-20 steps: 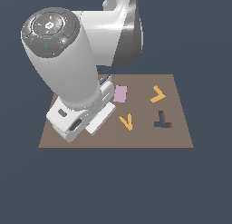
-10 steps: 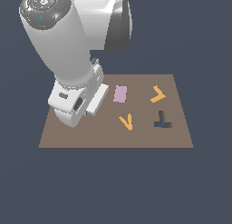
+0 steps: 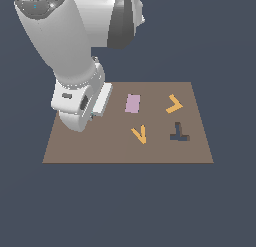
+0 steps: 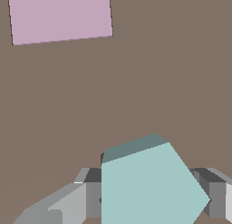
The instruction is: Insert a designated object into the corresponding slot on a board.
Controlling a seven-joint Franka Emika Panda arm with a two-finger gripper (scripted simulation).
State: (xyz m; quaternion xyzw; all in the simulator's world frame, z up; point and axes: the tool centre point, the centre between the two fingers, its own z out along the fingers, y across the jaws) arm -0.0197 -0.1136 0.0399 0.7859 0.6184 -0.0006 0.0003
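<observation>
The pale teal block [image 4: 149, 187], the designated object, fills the lower part of the wrist view. My gripper [image 4: 152, 201] is shut on it, with a grey finger [image 4: 88, 198] against one side and the other finger [image 4: 213, 198] against the opposite side. A thin dark sliver shows under the block's edge; I cannot tell if it is the slot, which is otherwise hidden. In the exterior view my white wrist [image 3: 80, 103] hangs over the brown board [image 3: 100, 146] at its left part and covers the fingers, the block and the slot.
On the board lie a pink rectangle [image 3: 132, 103] [image 4: 59, 17], two orange V-shaped pieces [image 3: 173, 104] [image 3: 139, 134] and a dark T-shaped cutout [image 3: 178, 132]. The bulky arm [image 3: 65, 36] towers over the board's left side in the exterior view.
The wrist has shifted upward in the exterior view, from low over the board's left front to higher and farther back. The pieces on the board have not moved.
</observation>
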